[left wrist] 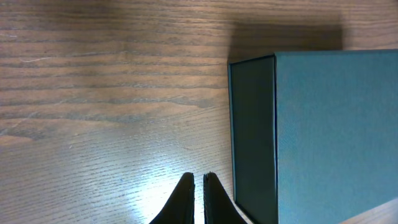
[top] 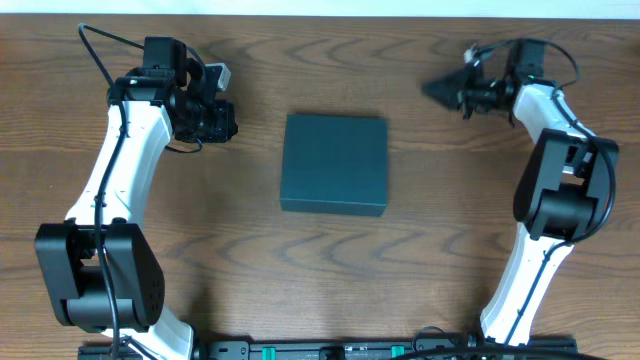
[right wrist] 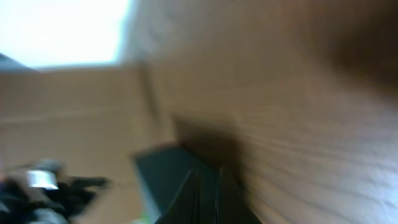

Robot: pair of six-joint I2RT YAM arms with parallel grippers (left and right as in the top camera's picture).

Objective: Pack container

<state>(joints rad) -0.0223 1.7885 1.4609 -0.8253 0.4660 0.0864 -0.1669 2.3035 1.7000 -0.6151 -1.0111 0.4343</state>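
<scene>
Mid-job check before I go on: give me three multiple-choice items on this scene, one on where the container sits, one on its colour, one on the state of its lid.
1. Where is the container?
A. On the table, between the left gripper and the right gripper, touching neither.
B. Hanging over the table's far edge.
C. Lifted clear of the wood.

2. What colour is it?
A. Red.
B. White.
C. Dark teal-green.

3. How is its lid?
A. Standing open.
B. Shut flat.
C. Off, lying beside the box.

Answers:
1 A: the overhead view shows it mid-table with bare wood on both sides.
2 C: the overhead and left wrist views both show that colour.
3 B: from above, the top is one flat unbroken face.
</scene>
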